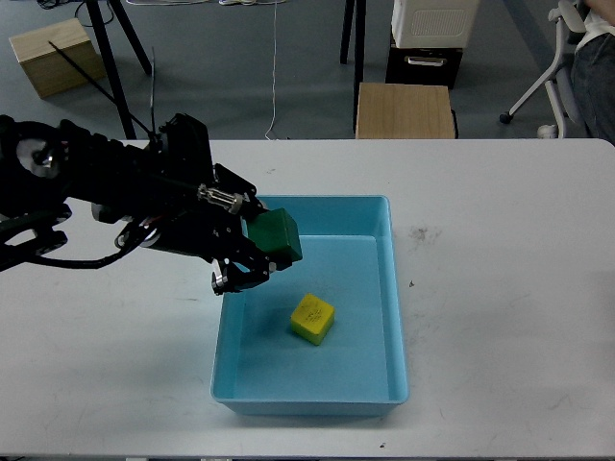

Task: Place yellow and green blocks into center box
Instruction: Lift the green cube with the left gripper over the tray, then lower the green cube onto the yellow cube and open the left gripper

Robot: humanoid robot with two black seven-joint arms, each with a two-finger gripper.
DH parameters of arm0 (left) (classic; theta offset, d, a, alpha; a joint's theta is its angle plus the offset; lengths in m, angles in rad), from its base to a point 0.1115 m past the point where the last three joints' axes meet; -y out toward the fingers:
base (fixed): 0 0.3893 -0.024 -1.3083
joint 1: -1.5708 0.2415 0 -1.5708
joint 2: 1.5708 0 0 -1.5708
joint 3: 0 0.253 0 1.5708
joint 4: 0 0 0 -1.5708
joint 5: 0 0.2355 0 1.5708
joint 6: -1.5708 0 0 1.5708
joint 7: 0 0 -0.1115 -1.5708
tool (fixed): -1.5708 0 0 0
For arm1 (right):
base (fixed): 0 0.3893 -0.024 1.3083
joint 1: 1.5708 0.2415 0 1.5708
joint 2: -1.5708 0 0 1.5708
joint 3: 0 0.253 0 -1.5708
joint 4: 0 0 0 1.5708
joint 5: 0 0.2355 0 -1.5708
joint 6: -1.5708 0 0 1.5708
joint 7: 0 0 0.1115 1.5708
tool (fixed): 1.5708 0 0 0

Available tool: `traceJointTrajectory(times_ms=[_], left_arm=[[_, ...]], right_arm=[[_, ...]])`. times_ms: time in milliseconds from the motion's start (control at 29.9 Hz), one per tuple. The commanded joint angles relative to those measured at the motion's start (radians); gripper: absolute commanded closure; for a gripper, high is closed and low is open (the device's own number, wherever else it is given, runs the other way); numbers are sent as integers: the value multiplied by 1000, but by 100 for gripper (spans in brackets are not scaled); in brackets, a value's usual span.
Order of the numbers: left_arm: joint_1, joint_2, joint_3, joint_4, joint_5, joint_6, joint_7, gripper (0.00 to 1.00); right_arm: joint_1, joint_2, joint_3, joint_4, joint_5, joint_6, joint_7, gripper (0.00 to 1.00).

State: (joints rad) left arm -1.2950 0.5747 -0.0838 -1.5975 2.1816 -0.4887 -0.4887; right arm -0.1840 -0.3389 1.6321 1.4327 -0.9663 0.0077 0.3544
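Note:
My left gripper point(258, 252) is shut on the green block point(273, 235) and holds it in the air over the left part of the blue box point(389, 288), which stands in the middle of the white table. The yellow block point(313, 318) lies on the box floor, below and to the right of the green block. The left arm reaches in from the left edge across the table. My right arm and gripper are out of view.
The white table point(509, 288) extends on both sides of the box. Beyond its far edge stand a wooden stool point(405, 110), a wooden crate point(56, 56), black stand legs point(115, 67) and an office chair point(567, 58).

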Motion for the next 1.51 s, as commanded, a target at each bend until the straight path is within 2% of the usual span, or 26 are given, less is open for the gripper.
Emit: traceJointTrajectory(times_ms=[0,134,502,736,904,971,1038,1406,1473], left_arm=[[-24,-113,85,95,0,0,0,85],[-12,-180,116,226,0,0,0,83],[17,-219,159,241,0,0,0,80],[31,-249,157,313,0,0,0,76],[33,-266,159,329,0,0,0,66],[39,-266,157,329,0,0,0,57],[43,-266,157,329,0,0,0,51],[45,-268,157,332,0,0,0,35],[46,-268,154,332,0,0,0,30]], right_arm=[[0,0,2,0,0,0,0,3],[-3,0,3,0,0,0,0,3],[-2,0,5,-14,27,0,0,3],[-3,0,0,-12,27,0,0,3],[-3,1,-1,-12,27,0,0,3],[-3,0,0,-12,27,0,0,3],[-3,0,2,-14,27,0,1,3],[-3,1,-1,-14,27,0,1,3],[-5,1,-1,-14,27,1,1,3]])
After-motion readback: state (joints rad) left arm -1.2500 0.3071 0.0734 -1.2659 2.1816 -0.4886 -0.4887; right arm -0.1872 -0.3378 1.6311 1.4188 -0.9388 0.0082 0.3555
